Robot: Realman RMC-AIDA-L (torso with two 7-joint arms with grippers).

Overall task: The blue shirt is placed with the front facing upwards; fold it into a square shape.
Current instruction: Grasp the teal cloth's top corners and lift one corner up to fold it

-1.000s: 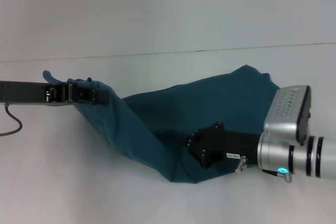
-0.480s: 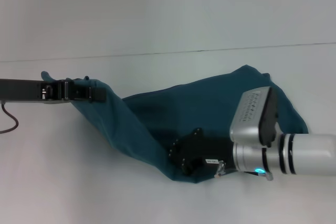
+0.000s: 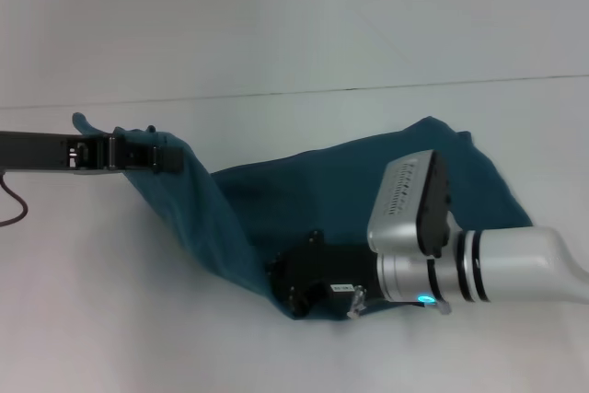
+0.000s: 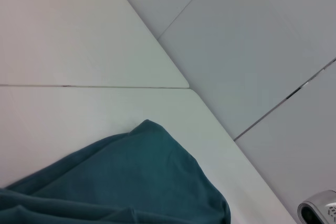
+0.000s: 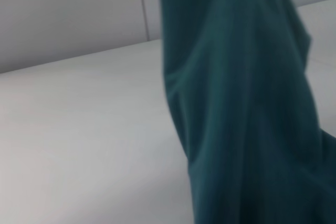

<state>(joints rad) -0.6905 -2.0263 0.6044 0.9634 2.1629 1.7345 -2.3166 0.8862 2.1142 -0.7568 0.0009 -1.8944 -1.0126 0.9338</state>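
Head view is showing the left gripper [image 3: 166, 156] clamping the blue shirt [image 3: 340, 200] near the table's [image 3: 110, 319] left edge, holding that corner raised. Toward the front edge, the right gripper [image 3: 293, 290] is pinching the shirt's lower fold.

Left arm [image 3: 37, 152]: flat dark grey bar; thin dark cable looping beneath.
Left gripper [image 3: 138, 156]: black, blocky.
Right arm [image 3: 497, 269]: silver cylinder, 2 black rings, small cyan light, ribbed silver housing.
Right gripper [image 3: 308, 284]: black body, small white label.

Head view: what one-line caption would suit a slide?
Two robot hands, left hand and right hand, hold a blue shirt on the white table.
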